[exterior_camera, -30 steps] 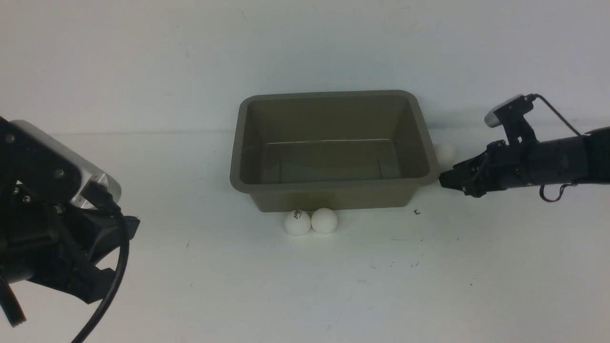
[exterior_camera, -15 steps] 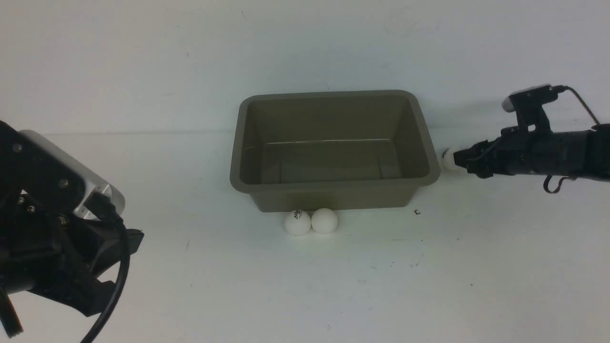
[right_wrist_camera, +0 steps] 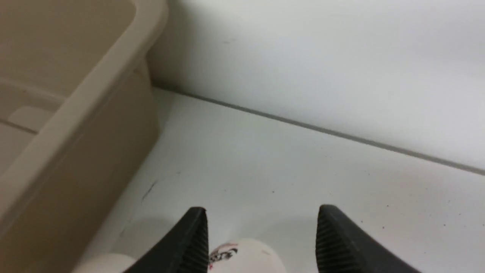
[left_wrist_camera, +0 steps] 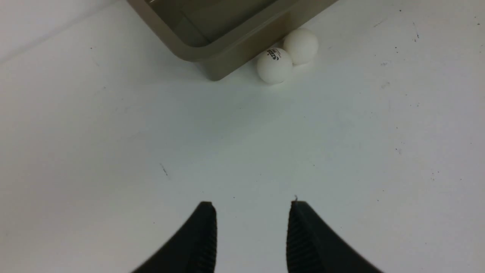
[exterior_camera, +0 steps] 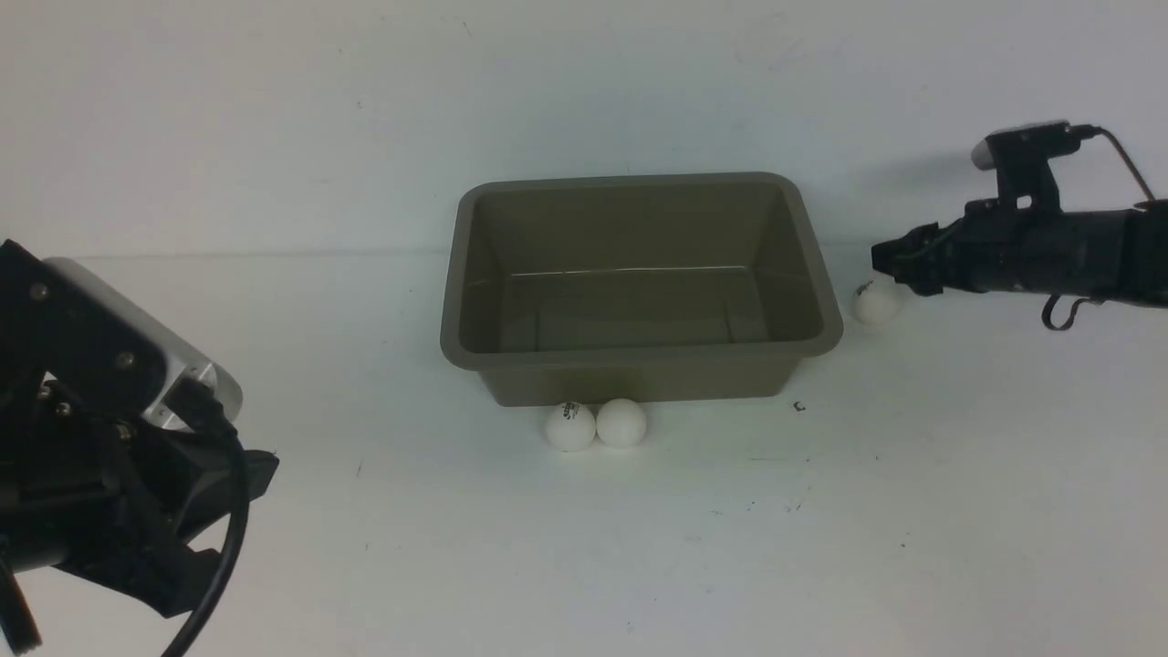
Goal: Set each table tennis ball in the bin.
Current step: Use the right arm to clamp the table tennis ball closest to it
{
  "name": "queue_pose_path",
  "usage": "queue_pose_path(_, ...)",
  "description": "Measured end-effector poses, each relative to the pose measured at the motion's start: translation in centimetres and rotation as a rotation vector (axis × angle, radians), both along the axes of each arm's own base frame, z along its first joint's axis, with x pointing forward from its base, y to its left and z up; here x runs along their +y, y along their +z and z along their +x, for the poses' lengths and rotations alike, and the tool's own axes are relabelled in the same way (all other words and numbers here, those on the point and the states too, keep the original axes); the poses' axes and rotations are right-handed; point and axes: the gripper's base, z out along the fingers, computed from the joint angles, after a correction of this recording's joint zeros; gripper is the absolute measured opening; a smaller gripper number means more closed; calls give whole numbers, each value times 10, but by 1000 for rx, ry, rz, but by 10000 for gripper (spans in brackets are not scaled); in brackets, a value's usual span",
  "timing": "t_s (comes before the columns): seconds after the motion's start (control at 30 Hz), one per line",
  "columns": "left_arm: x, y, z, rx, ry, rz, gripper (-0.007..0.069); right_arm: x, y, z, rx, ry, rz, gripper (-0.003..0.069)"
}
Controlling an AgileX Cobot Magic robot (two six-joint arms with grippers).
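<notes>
The taupe bin (exterior_camera: 461,274) stands empty at mid-table. Two white balls, one with a logo (exterior_camera: 570,426) and one plain (exterior_camera: 621,422), touch each other at its near wall; the left wrist view shows them too, logo ball (left_wrist_camera: 274,65) and plain ball (left_wrist_camera: 301,45). A third ball (exterior_camera: 876,303) lies right of the bin. My right gripper (exterior_camera: 881,258) hovers just above it, open. In the right wrist view this ball (right_wrist_camera: 246,258) lies between the spread fingers (right_wrist_camera: 261,210). A second white round shape (right_wrist_camera: 102,264) shows beside it. My left gripper (left_wrist_camera: 252,206) is open and empty.
The white back wall meets the table just behind the bin (right_wrist_camera: 75,113) and the right gripper. My left arm (exterior_camera: 109,438) is low at the near left. A small dark speck (exterior_camera: 798,407) lies near the bin's right front corner.
My right gripper has risen and drawn back to the right. The ball by the bin's right wall has rolled right, out from behind the rim. My left arm has barely shifted.
</notes>
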Motion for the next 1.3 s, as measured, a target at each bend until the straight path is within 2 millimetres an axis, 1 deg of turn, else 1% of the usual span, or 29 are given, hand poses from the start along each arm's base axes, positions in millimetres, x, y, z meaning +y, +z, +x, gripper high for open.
queue_pose_path(0.13,0,0,0,1,-1,0,240,-1,-7,5,29,6,-9,357)
queue_pose_path(0.4,0,0,0,1,-1,0,240,-1,-8,5,42,12,-17,357)
queue_pose_path(0.47,0,0,0,1,-1,0,240,-1,-8,8,38,12,-16,357)
queue_pose_path(0.83,0,0,0,5,-3,0,240,1,-25,20,56,29,22,357)
queue_pose_path(1.07,0,0,-1,6,-4,-1,240,3,-36,23,78,40,54,357)
queue_pose_path(1.3,0,0,-1,7,-5,-1,240,3,-38,24,84,28,75,340)
